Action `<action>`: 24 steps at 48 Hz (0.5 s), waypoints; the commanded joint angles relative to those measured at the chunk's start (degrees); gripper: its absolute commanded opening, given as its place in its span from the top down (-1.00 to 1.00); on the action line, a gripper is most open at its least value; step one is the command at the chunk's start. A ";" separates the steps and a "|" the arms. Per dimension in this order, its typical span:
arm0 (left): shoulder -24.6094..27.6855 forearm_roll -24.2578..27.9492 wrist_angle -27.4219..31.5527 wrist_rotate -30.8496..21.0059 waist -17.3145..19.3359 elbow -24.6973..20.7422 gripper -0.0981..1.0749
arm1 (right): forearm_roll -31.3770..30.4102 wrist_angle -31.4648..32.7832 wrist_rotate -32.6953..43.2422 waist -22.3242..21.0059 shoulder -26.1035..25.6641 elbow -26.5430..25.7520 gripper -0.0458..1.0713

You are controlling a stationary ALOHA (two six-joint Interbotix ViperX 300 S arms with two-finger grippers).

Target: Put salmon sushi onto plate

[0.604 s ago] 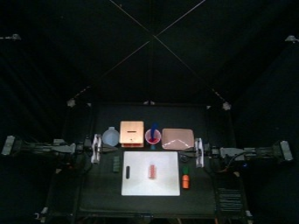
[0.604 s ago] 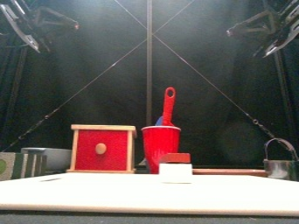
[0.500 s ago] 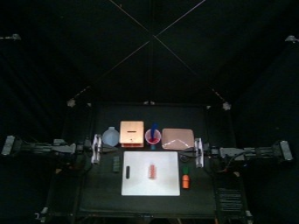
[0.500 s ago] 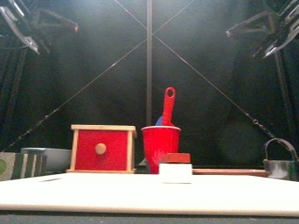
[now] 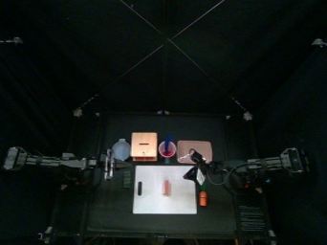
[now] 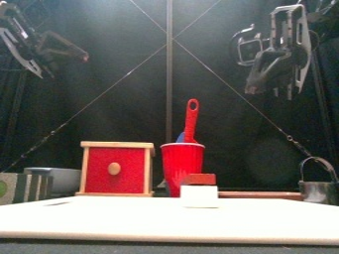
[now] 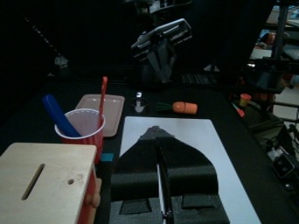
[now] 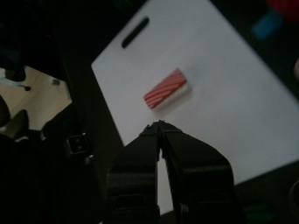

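Note:
The salmon sushi (image 5: 167,189) lies near the middle of the white board (image 5: 153,201); the right wrist view shows the sushi (image 8: 166,86) as a striped pink piece just ahead of my jaw tips. My right gripper (image 5: 194,175) hangs shut and empty above the board's far right corner, beside the sushi (image 6: 199,189) and apart from it. The pinkish-tan plate (image 5: 193,150) sits just behind the board, and the same plate (image 7: 93,103) shows past the red cup. My left gripper (image 5: 110,168) rests shut at the table's left; it (image 7: 159,133) hides part of the board in the left wrist view.
An orange oblong piece (image 5: 202,198) lies off the board's right edge. Behind the board stand a wooden block (image 5: 144,145) and a red cup (image 5: 167,148) holding a red spatula and a blue tool. A blue-grey item (image 5: 119,150) sits at the far left.
My right arm has swung in from the table's right side toward the middle, bringing its gripper over the board's far right corner. The left arm has hardly moved.

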 commanded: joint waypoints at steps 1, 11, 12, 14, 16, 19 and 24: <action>0.26 -0.26 -0.53 -0.09 0.35 -0.70 0.85 | 1.32 6.50 4.75 -1.05 2.99 -4.39 0.74; 0.26 -3.96 -0.70 -0.18 0.70 -0.18 0.84 | -4.75 17.40 16.35 -1.41 10.11 -10.63 0.43; 0.26 -4.48 -0.88 -0.18 0.70 0.09 0.84 | -5.45 17.75 17.05 -1.32 10.55 -11.16 0.36; 0.26 -5.54 -1.23 -0.18 0.44 0.70 0.84 | -6.42 17.93 18.72 -0.97 11.43 -12.04 0.21; 0.35 -6.77 -1.76 -0.09 0.26 1.32 0.84 | -6.94 17.67 21.01 -0.53 12.22 -12.83 0.04; 0.35 -8.09 -2.99 -0.09 0.18 2.20 0.84 | -7.91 16.96 24.61 0.00 13.36 -13.89 -0.24; 0.26 -8.96 -5.10 -0.09 0.18 3.69 0.82 | -10.63 15.38 31.29 1.14 15.91 -15.12 -0.69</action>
